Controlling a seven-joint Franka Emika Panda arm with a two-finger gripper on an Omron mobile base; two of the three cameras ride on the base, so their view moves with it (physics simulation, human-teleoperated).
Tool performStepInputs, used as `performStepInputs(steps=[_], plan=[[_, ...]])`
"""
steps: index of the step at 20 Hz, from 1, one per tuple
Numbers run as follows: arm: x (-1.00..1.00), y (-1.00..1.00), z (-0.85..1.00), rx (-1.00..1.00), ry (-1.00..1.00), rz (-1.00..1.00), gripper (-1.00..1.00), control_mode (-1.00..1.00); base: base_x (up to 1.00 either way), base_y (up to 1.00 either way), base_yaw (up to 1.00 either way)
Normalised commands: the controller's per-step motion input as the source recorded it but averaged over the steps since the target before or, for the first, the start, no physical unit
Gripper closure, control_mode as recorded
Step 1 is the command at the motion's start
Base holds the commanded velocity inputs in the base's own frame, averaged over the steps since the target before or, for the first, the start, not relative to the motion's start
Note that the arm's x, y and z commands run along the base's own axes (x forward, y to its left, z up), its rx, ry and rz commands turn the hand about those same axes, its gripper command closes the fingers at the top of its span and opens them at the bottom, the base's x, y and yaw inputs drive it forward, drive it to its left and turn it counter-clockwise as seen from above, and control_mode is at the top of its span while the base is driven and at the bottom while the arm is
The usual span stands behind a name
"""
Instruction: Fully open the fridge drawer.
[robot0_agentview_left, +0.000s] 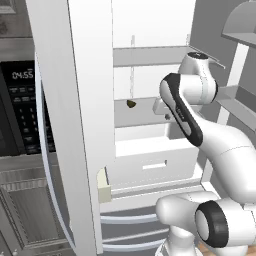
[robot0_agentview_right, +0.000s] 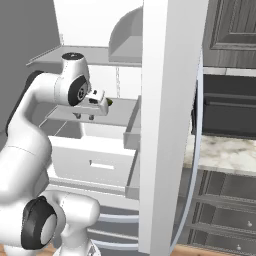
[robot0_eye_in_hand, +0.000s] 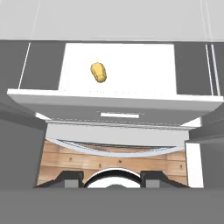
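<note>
The fridge drawer (robot0_agentview_left: 150, 162) is a wide white bin low in the open fridge, with a small handle slot (robot0_agentview_left: 154, 165) in the middle of its front panel. It stands pulled forward of the shelf above it. From the right, the drawer (robot0_agentview_right: 95, 157) sits below my hand. My gripper (robot0_agentview_right: 84, 117) points down, at shelf height, above the drawer and apart from it. Its fingertips (robot0_eye_in_hand: 70, 177) stand wide apart and open, with nothing between them. In the hand view, the drawer front (robot0_eye_in_hand: 118, 107) and its slot (robot0_eye_in_hand: 119, 115) lie ahead.
A small yellow-brown item (robot0_eye_in_hand: 98, 72) lies on the white surface behind the drawer front; it also shows at shelf level (robot0_agentview_left: 131, 104). Open fridge doors (robot0_agentview_left: 65, 125) (robot0_agentview_right: 167, 125) flank the arm. Grey shelves (robot0_agentview_left: 150, 55) sit above. An oven panel (robot0_agentview_left: 22, 100) is at left.
</note>
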Motion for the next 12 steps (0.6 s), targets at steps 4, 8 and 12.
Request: performStepInputs(steps=[4, 8, 12], plan=[[0.0, 0.0, -0.15, 0.0, 0.0, 0.0, -1.0, -1.0, 0.0, 0.0, 0.0], [0.0, 0.0, -0.31, 0.0, 0.0, 0.0, -1.0, -1.0, 0.0, 0.0, 0.0], [0.0, 0.0, -0.44, 0.0, 0.0, 0.0, -1.0, -1.0, 0.0, 0.0, 0.0]])
